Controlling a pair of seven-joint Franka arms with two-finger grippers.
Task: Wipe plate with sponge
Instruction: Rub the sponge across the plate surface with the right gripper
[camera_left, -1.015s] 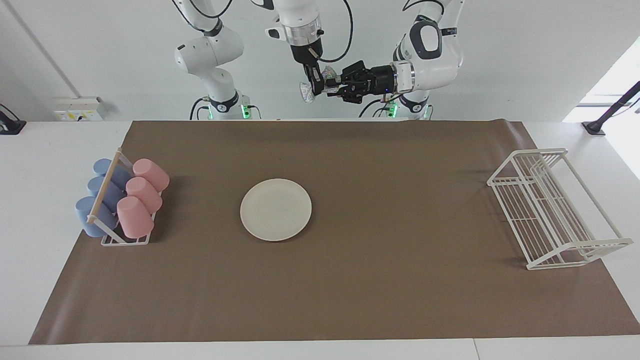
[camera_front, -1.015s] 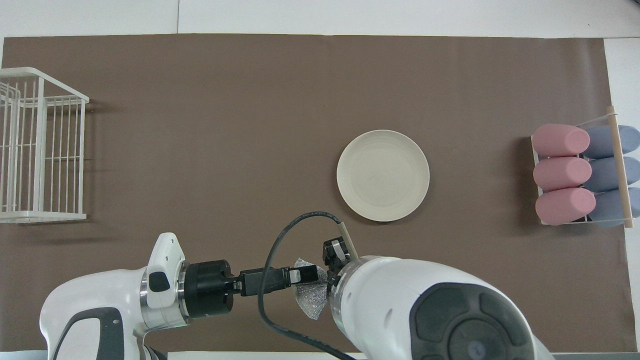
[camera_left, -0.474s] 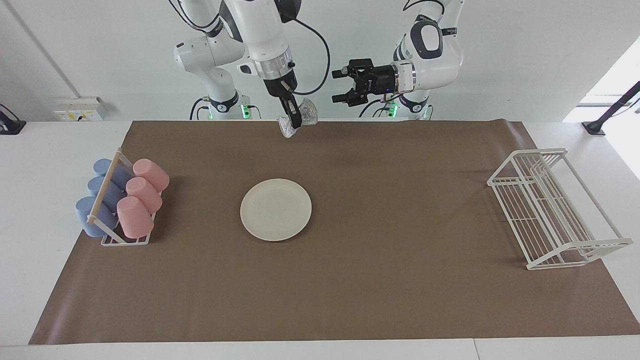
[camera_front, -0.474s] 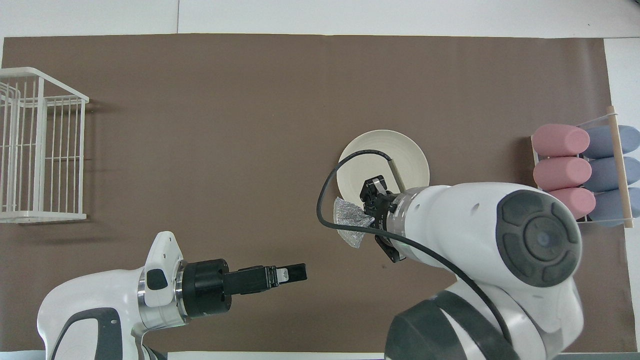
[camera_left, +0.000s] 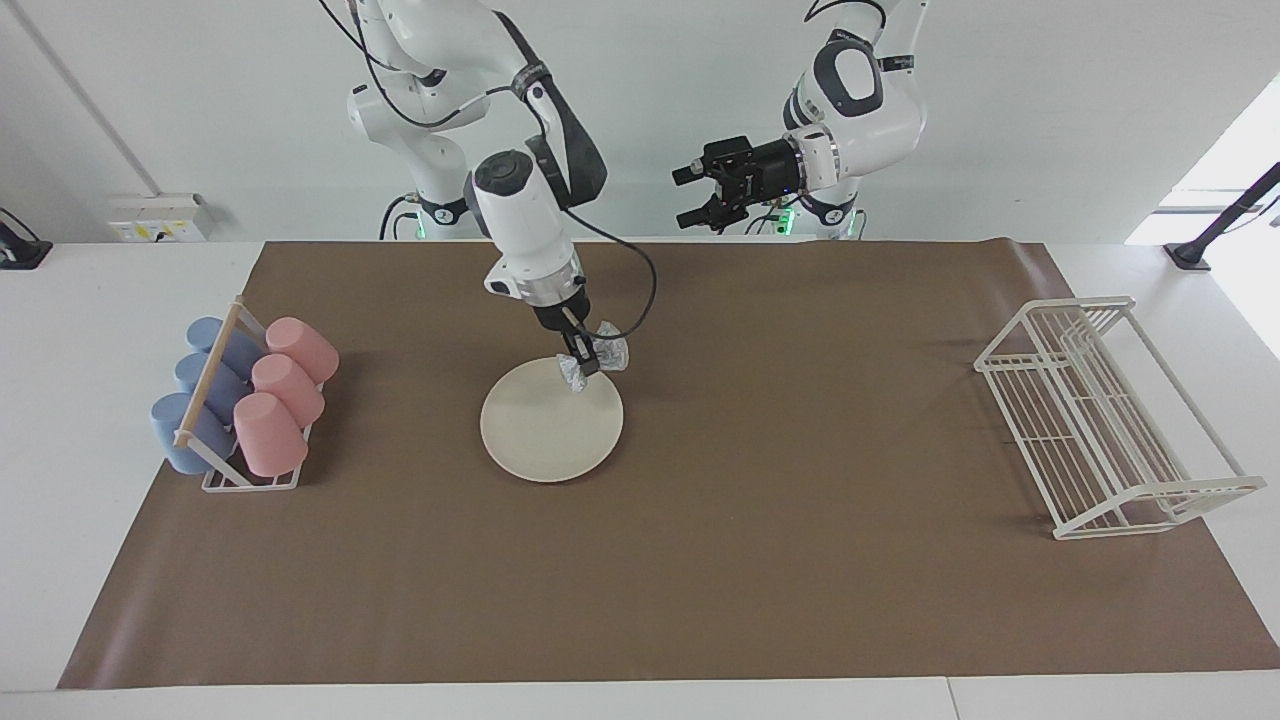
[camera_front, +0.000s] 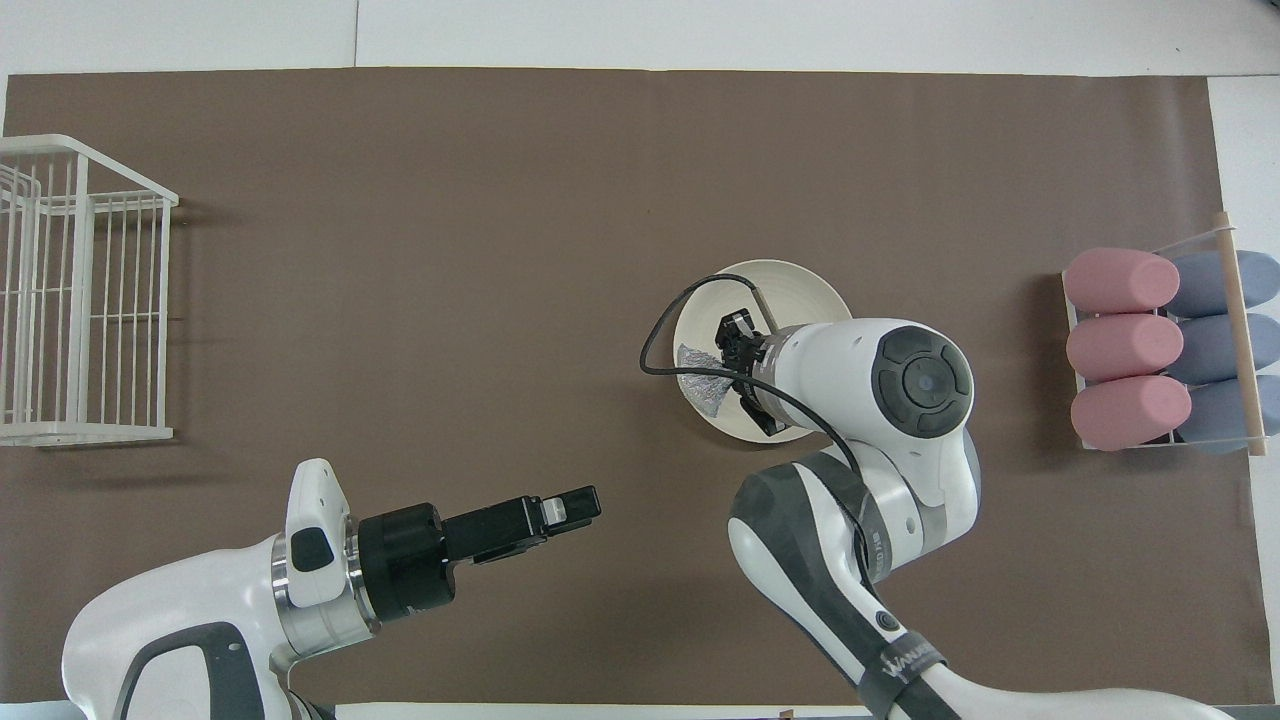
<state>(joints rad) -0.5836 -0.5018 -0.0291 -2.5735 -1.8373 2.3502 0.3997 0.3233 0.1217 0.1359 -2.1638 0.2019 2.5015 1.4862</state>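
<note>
The cream-white plate (camera_left: 550, 435) lies on the brown mat, mid-table. My right gripper (camera_left: 581, 368) is shut on the silvery sponge (camera_left: 598, 357) and holds it low over the plate's rim nearest the robots. I cannot tell whether the sponge touches the plate. In the overhead view the right arm covers much of the plate (camera_front: 795, 290), and the sponge (camera_front: 702, 375) shows beside the right gripper (camera_front: 726, 372). My left gripper (camera_left: 690, 196) is open and empty, up in the air over the mat's edge nearest the robots. It also shows in the overhead view (camera_front: 583, 500).
A rack of pink and blue cups (camera_left: 245, 400) stands at the right arm's end of the mat (camera_left: 800, 560). A white wire rack (camera_left: 1100, 420) stands at the left arm's end. Both also show in the overhead view: the cups (camera_front: 1160, 350) and the wire rack (camera_front: 80, 290).
My left gripper let go of the sponge and drew back, open. My right gripper took the sponge from it and carried it down over the plate's near rim.
</note>
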